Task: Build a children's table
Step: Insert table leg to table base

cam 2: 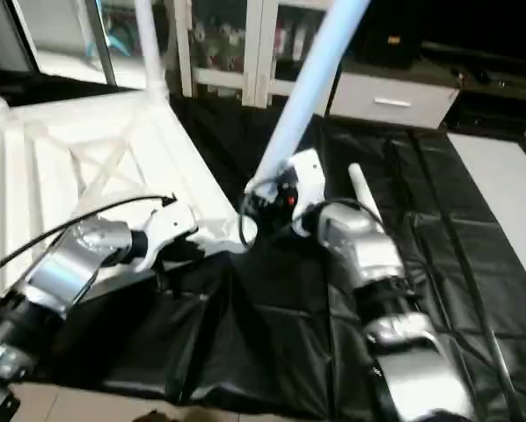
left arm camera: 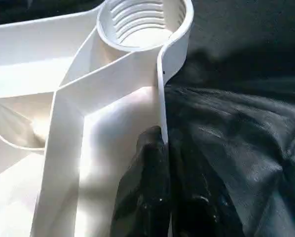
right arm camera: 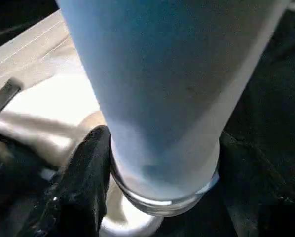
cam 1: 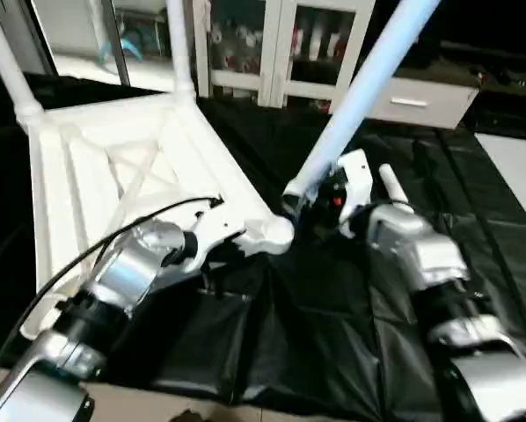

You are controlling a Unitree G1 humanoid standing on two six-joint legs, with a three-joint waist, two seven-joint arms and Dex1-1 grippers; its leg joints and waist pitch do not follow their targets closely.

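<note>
The children's table top lies upside down on the black cloth, ribbed underside up. Two white legs stand upright in its far corner sockets. My left gripper is shut on the top's thin rim wall, just short of the near right threaded socket, which holds no leg. My right gripper is shut on a third leg, its black fingers on either side of the flared end. That leg leans up and to the right, with its lower end just above the same socket.
The black-draped work table spreads out in front and to the right. A short white tube end shows beside my right wrist. A white cabinet with glass doors and a drawer unit stand behind the table.
</note>
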